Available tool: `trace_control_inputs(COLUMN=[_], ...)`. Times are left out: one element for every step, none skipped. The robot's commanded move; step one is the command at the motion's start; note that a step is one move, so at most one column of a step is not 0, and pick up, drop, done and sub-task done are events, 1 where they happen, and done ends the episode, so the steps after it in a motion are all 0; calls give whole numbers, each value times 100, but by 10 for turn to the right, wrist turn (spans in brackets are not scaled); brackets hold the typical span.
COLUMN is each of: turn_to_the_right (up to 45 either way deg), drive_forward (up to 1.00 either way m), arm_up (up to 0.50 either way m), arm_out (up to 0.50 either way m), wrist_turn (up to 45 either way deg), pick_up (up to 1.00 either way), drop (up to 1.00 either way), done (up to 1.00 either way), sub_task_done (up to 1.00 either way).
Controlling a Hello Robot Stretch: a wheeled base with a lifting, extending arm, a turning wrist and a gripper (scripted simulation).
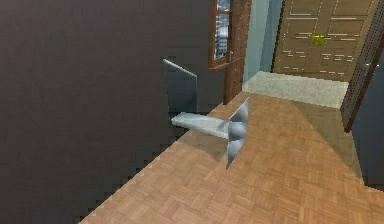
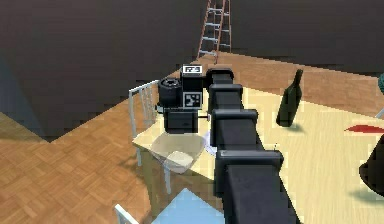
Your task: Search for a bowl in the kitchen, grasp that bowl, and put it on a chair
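Though dark-walled, parquet [image 1: 285,155] room; tabletop [image 2: 320,150], perhaps bowl [image 2: 180,157]

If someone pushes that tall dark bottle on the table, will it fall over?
Probably, if pushed near its top: the tall dark bottle stands upright on the pale table and looks narrow for its height. Lying down, its round body would likely roll. It looks like glass, so it might break.
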Motion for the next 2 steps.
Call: trace_control_inputs(turn_to_the_right=[0,0], drive_forward=[0,0], arm_up=[0,0], arm_out=[-10,0], wrist_turn=[0,-450], pick_up=[0,0], drop=[0,0], done=[0,0], sub_task_done=[0,0])
